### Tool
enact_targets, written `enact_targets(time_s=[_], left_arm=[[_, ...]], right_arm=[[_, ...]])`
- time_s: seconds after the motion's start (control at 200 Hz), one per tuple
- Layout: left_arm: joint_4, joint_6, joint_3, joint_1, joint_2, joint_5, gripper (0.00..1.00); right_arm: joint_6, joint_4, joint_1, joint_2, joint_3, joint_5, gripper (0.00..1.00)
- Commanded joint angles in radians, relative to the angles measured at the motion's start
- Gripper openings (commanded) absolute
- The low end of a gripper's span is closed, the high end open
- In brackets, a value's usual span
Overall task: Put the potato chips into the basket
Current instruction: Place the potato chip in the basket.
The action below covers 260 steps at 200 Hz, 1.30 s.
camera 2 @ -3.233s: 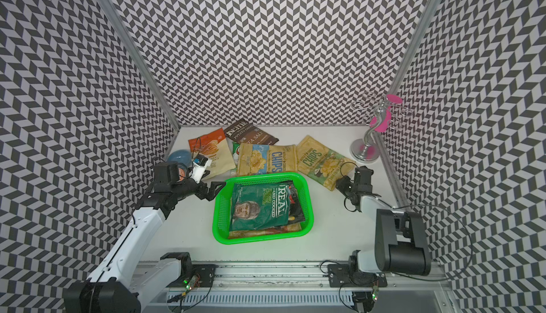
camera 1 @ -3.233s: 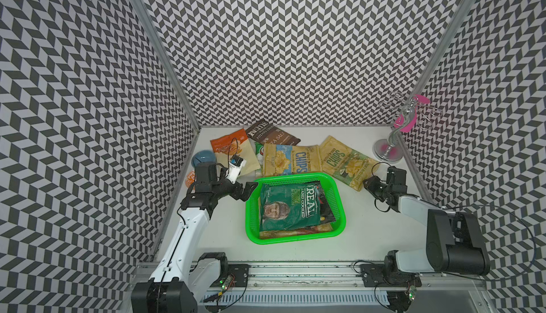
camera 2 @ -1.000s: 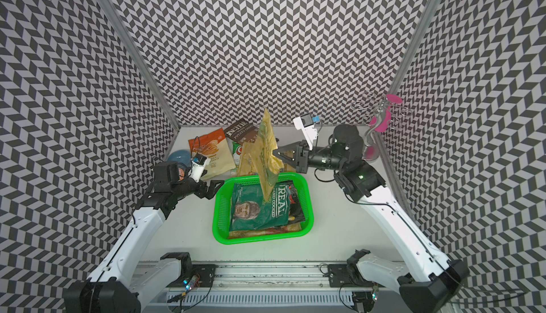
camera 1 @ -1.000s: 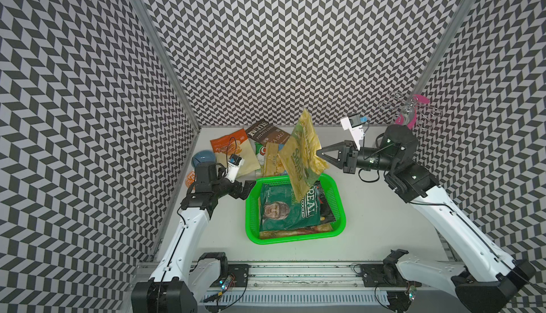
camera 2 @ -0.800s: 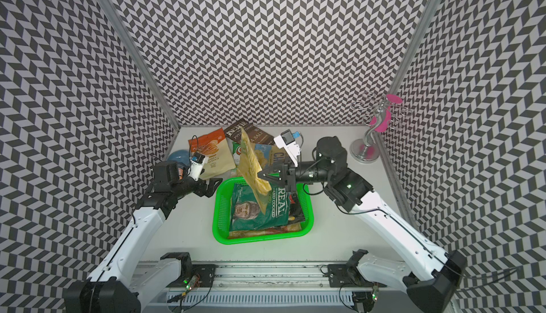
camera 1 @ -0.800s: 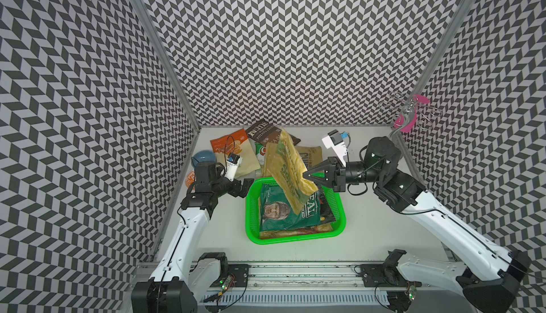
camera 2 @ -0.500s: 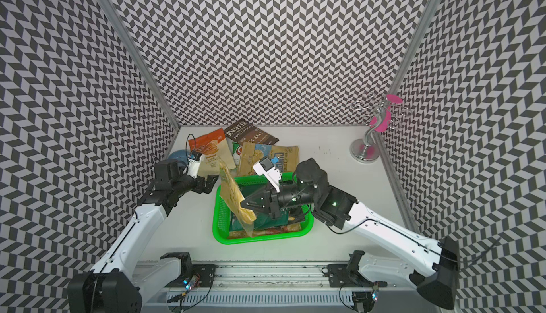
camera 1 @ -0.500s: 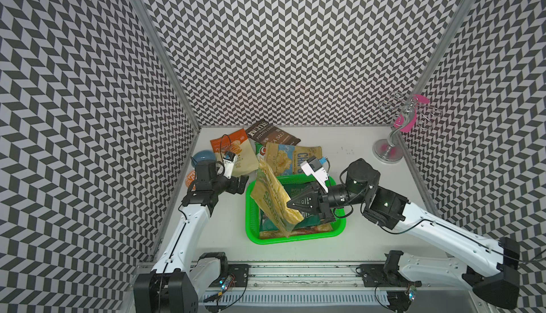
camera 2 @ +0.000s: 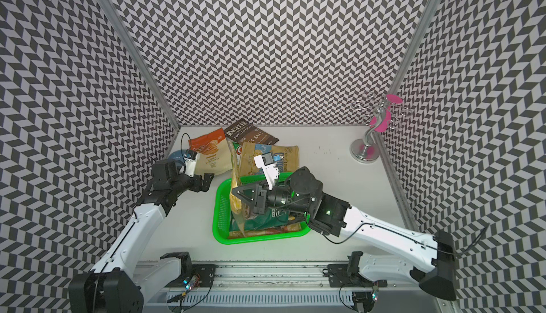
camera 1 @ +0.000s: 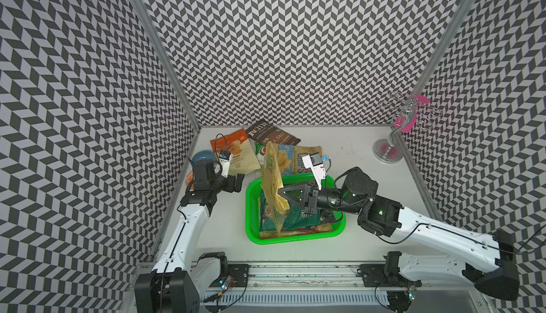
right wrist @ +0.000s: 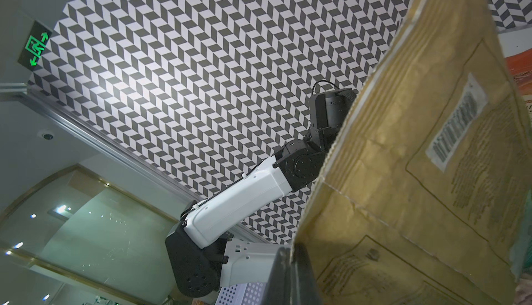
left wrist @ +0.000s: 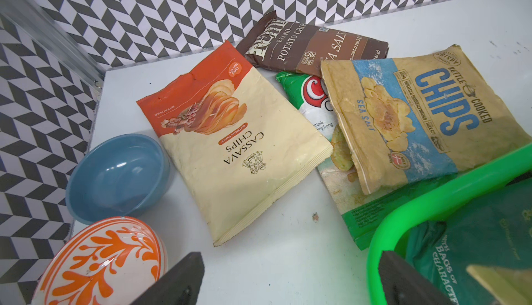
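Potato chips come here in flat, crinkly bags with crimped ends; seven can be counted. One, a tan bag (camera 1: 273, 184), hangs on edge, tilted, over the basket (camera 1: 251, 208), its lower corner down inside. The right wrist view shows its matte back with a barcode label and fine print. The right tool (camera 1: 280, 192) is pressed together on this bag's side, pinching it.

The basket is bright green plastic, rectangular, with rounded corners and perforated walls, and stands on the white desk (camera 1: 354, 155). In it lies a glossy, wrinkled dark green bag (camera 1: 300, 218), and the strip of one more bag (camera 1: 295, 233) shows beneath it along the near wall.

Four bags lie flat on the desk behind the basket:
- an orange-and-cream bag (left wrist: 239, 145)
- a brown bag (left wrist: 311, 47)
- a green-and-white bag (left wrist: 309, 96), partly covered
- a tan "CHIPS" bag (left wrist: 417, 116), just beside the basket's far rim

Next to them sit two round bowls, a smooth blue bowl (left wrist: 115, 179) and a white bowl with orange pattern (left wrist: 100, 260). The left tool (camera 1: 235, 182) hovers near the basket's far left corner, spread wide, holding nothing. One shiny metal stand (camera 1: 387, 153) is at the far right.
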Motion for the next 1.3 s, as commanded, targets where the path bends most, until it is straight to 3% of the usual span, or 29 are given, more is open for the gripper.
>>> enact_targets(time_s=[0.0,1.297], left_arm=[[0.025,-0.007,0.027,0.012,0.002,-0.009,0.99],[0.020,-0.004,0.023,0.019,-0.013,0.013,0.99]], right_arm=[[0.036,0.149,0.017,0.028,0.005,0.078,0.00],[0.183,0.414,0.104,0.285,0.001,0.182,0.00]])
